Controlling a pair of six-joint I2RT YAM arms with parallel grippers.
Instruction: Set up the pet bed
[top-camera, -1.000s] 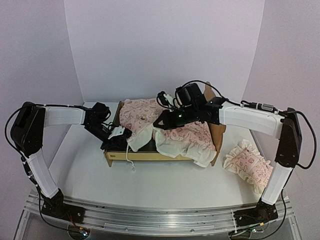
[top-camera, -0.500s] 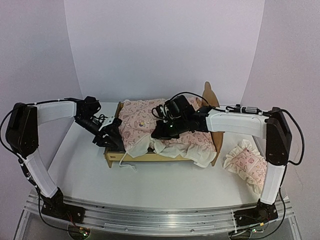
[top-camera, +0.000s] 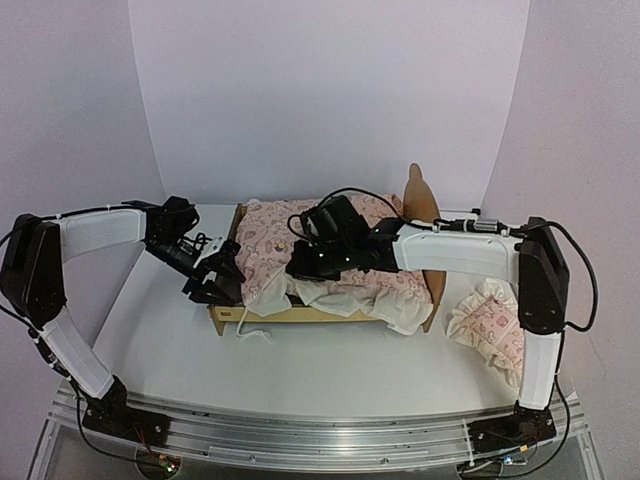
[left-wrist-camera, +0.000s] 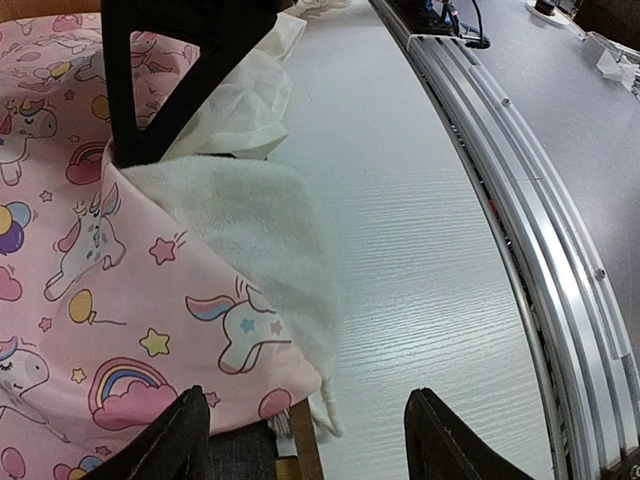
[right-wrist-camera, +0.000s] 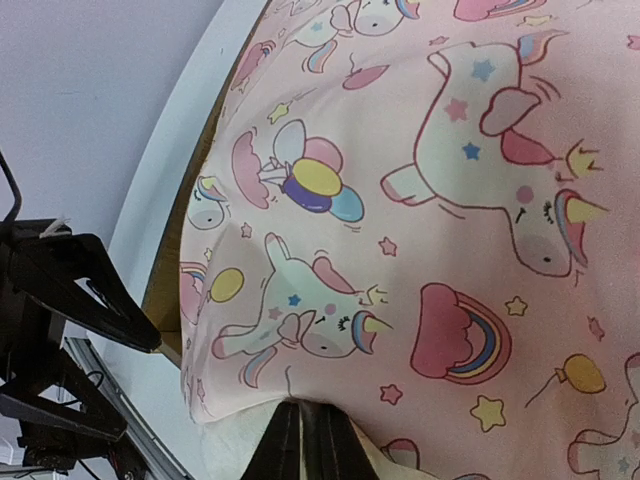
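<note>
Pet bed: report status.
Left gripper open at quilt corner. Right gripper shut on quilt hem. Pet bed upright, quilt bunched across it. Pillow aside, off bed.

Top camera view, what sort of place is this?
Probably a robot lab booth, not a home: plain pale walls wrap a white table, and the left arm and right arm stand on an aluminium rail at its near edge.

I saw the quilt (top-camera: 268, 245) draped over the pet bed (top-camera: 300, 314) mid-table (top-camera: 330, 370), the pillow (top-camera: 495, 328) lying to its right.
</note>
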